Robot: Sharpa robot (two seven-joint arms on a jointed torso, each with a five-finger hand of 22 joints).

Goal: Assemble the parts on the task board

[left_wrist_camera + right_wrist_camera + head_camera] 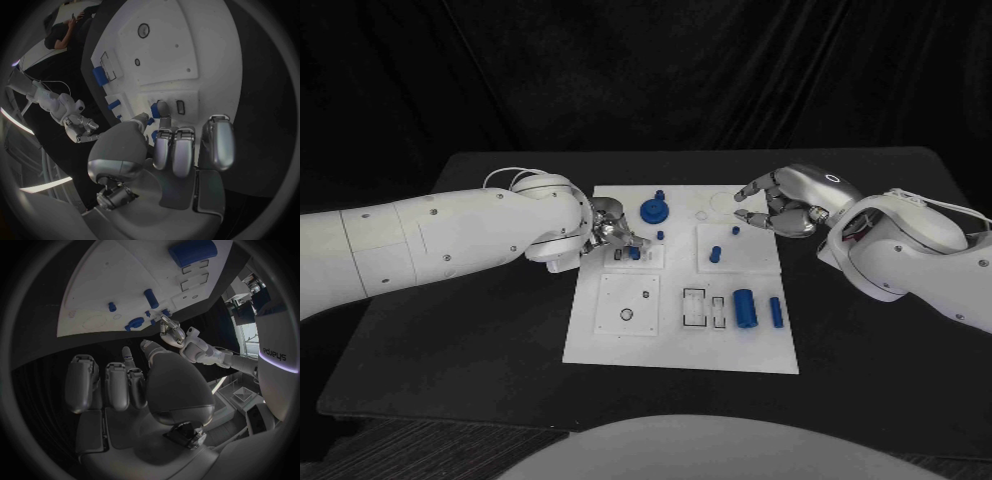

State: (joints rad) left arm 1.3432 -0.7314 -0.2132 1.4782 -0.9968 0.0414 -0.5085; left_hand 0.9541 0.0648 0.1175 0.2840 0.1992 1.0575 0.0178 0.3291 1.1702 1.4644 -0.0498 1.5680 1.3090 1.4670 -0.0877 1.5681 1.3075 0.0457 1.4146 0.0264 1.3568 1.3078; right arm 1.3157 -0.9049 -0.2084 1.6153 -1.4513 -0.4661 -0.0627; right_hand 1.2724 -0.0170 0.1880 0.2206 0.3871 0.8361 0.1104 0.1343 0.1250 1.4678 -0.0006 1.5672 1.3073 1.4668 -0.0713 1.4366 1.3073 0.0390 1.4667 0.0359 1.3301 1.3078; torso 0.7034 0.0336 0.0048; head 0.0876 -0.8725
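**Closing on the peg at the board's left side**

Reaching in from the left, the left hand [606,232] sits over the upper-left block of the board [682,355], its silver fingers [164,111] drawn together around a small blue peg [633,253]. From the wrist view a fingertip lies right against the blue piece, but whether it is truly pinched or only touched I cannot tell. The peg stands upright, long axis pointing up off the board, directly under the fingertips — so the move ahead looks like a straight push or lift along that axis, not a sideways reach.

The right hand [788,203] hovers above the board's upper-right corner, fingers curled loosely and apart, holding nothing I can see. It is well apart from the peg; the left hand is plainly the nearer one.

Outward from there: a blue gear-like knob [655,210] stands just beyond the left hand, and another short peg [715,254] stands in the middle of the board. Toward the near edge a stout blue cylinder [744,307] and a slimmer rod [775,312] lie flat, long axes running front to back. The parts look like smooth matte plastic — the board a hard white plate with shallow recesses, on a black table [473,340].
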